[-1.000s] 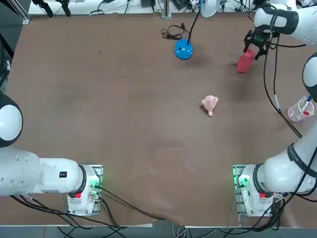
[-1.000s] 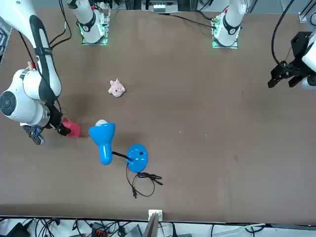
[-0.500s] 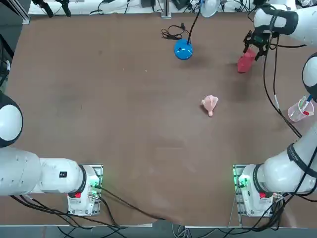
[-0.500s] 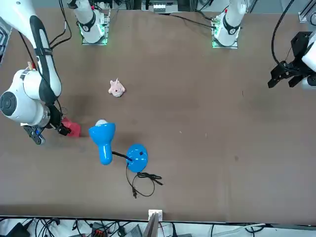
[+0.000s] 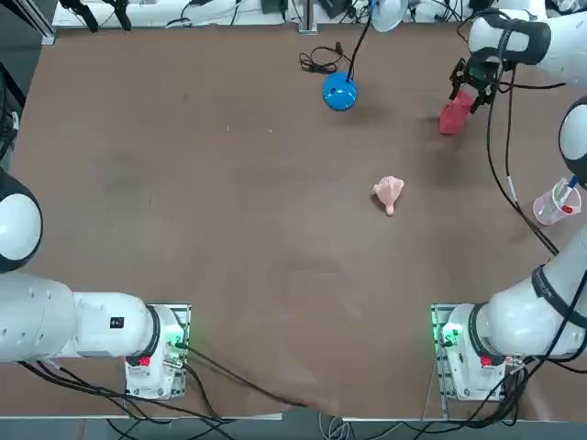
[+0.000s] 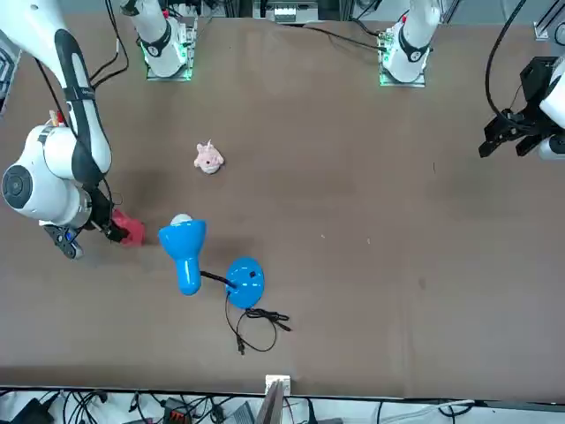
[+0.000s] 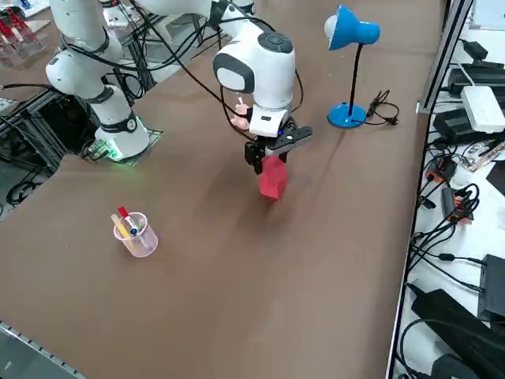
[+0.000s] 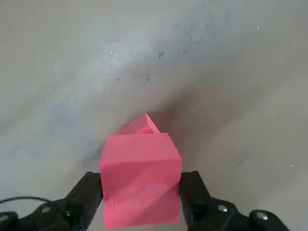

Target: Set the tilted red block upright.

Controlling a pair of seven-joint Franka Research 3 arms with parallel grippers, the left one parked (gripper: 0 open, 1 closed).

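Note:
The red block [image 5: 454,115] is at the far right of the table, close to the far edge. My right gripper [image 5: 464,98] comes down on its top end and is shut on it. The wrist view shows the red block [image 8: 141,178] filling the gap, with a black finger [image 8: 89,192] pressed against each side. From the right side, the red block [image 7: 273,178] stands nearly upright under the gripper [image 7: 270,158], its lower end at the tabletop. The front view has the red block [image 6: 131,231] half hidden behind the gripper [image 6: 111,228].
A blue desk lamp [image 5: 340,92] with its cord stands at the far edge, left of the block, its head [image 6: 183,240] close to the block. A pale pink toy [image 5: 389,193] lies mid-table. A clear cup with pens [image 5: 556,203] sits at the right edge.
The gripper with the red block has barely moved. Nothing else has moved.

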